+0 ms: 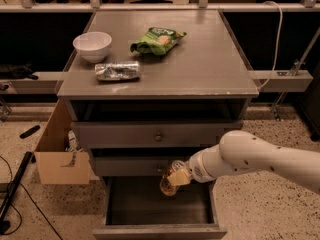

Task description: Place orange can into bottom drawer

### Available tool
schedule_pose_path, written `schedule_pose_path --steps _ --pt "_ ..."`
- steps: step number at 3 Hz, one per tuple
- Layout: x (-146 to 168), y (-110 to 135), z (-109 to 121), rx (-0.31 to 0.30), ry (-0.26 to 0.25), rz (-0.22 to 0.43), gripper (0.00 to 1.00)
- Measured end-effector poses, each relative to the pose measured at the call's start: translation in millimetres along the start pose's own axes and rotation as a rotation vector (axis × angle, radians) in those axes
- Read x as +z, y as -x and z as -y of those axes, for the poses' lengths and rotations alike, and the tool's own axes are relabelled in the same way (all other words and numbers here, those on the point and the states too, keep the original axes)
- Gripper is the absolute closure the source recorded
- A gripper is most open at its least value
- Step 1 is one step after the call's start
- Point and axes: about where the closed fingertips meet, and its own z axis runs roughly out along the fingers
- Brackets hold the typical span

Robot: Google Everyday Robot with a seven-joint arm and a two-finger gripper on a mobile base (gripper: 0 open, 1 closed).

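One orange can (169, 184) hangs in the gripper (177, 178), just over the open bottom drawer (157, 230). The gripper is at the end of the white arm (260, 159), which reaches in from the right. It is closed around the upper part of the can, so the can is held tight and touches nothing else. The can leans, with its lower end pointing down and to the left, toward the inside of the drawer. It is in front of the middle drawer (130, 165) and above the back part of the bottom drawer. I think the job is at the putting-in step: the can is at the right spot but not yet set down. The next move, I think, needs the arm to go lower into the drawer without bumping the middle drawer's front or the side walls. Then the gripper must open so the can rests on the drawer floor. Because the can leans, it may tip or roll when let go. The bottom drawer is dark inside, and I see nothing in it. On the tabletop (200, 69) sit a white bowl (92, 45) that looks empty, a crushed silver can (118, 70) and a green snack bag (157, 39). A cardboard box (62, 166) stands on the floor to the left, with something small in it, too dim to name.
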Motion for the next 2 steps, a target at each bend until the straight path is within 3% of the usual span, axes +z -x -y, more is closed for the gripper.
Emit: schedule_pose_path --steps 1,2 --pt "44.7 -25.9 18.1 0.029 0.025 -0.038 1.0" --pt "44.7 -25.9 18.1 0.029 0.025 -0.038 1.0"
